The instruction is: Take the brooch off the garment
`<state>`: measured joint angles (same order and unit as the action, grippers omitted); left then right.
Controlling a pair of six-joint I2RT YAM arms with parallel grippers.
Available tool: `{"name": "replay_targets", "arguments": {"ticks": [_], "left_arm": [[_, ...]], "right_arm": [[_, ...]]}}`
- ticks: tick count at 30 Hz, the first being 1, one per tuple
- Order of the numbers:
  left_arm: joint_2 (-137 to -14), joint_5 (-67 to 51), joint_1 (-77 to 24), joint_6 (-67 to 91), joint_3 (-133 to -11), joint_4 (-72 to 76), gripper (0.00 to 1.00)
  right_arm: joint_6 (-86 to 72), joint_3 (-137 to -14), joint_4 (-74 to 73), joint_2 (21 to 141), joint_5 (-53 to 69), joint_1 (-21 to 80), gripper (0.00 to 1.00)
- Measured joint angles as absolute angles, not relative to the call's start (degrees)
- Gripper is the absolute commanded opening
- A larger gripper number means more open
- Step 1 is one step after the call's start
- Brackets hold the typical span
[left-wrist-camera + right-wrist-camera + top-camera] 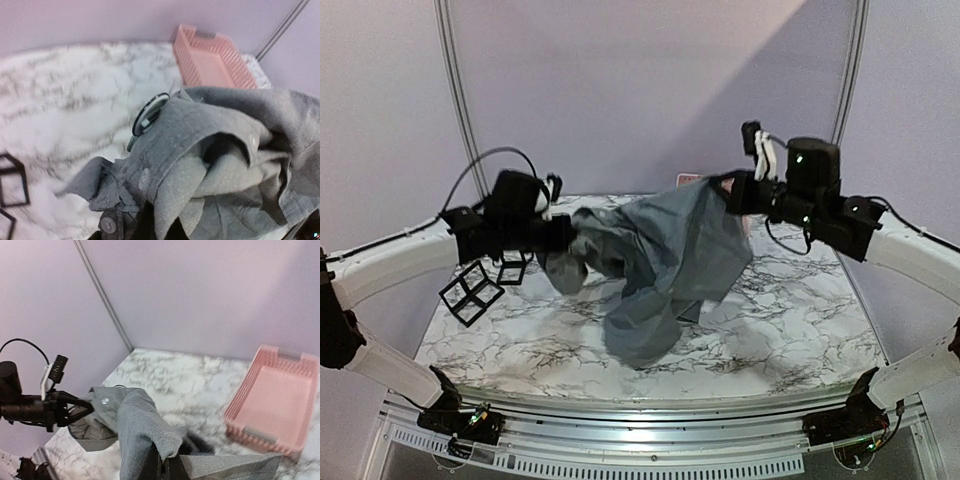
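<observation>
Brooch (pixel 149 114) just ahead of left gripper (pixel 567 238)
Both clench the garment (pixel 670 250) stretched between them; right gripper (pixel 728 192) holds the far end, well apart.

Listed garment (pixel 670 250) as plain mid-grey, unpatterned, with matching grey buttons (pixel 144 178). Listed brooch (pixel 148 115) as black-rimmed, pale within. Listed basket (pixel 212 57) as solid pink; bench (pixel 790 320) as white marble with dark grey veining; wire cubes (pixel 472 290) as black; wall (pixel 620 90) as pale lilac.
</observation>
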<state>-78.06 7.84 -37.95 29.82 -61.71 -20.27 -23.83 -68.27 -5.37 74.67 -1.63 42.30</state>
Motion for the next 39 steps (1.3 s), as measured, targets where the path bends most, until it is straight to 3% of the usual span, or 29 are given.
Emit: {"name": "replay_targets", "arguments": {"ticks": [2,4,8,14,19,20,25,28,32,35,39], "left_arm": [[-78.0,7.4,-35.9,25.1,-71.8,-22.6,0.0],[-77.9,6.9,-34.7,20.3,-82.5,-24.4,0.06],[-74.7,4.0,-34.4,13.4,-95.3,-25.8,0.1],[-66.0,-5.0,-34.5,8.9,-98.4,-27.5,0.1],[-61.0,-11.7,-34.5,9.6,-91.2,-26.0,0.13],[-60.2,-12.7,-34.5,10.4,-88.2,-25.1,0.19],[-59.8,-15.9,-34.5,14.9,-71.5,-25.4,0.77],[-60.5,-16.4,-34.5,17.1,-60.2,-28.0,0.98],[-60.3,-15.8,-34.5,20.4,-50.5,-30.6,1.0],[-60.4,-15.3,-34.5,21.8,-49.8,-29.5,0.99],[-64.1,-13.3,-35.2,22.9,-52.1,-25.9,1.0]], "right_arm": [[-19.7,-74.3,-6.3,74.0,-5.5,42.3,0.0],[-15.1,-79.5,-6.6,73.2,-9.0,42.3,0.0],[-6.6,-85.4,-6.6,70.2,-14.3,42.3,0.0],[2.6,-86.9,-6.6,63.5,-16.9,42.4,0.0],[6.5,-85.7,-6.5,59.4,-16.9,42.5,0.0],[6.7,-84.9,-6.6,59.3,-17.2,42.5,0.0],[4.4,-75.2,-7.8,60.3,-24.0,42.3,0.0],[-1.2,-65.4,-9.9,63.6,-28.4,42.2,0.01],[-10.2,-52.0,-14.5,71.9,-30.3,41.9,0.08],[-14.7,-48.9,-17.3,75.9,-31.3,41.0,0.15],[-18.3,-49.5,-16.4,77.6,-32.7,40.1,0.42]]}}
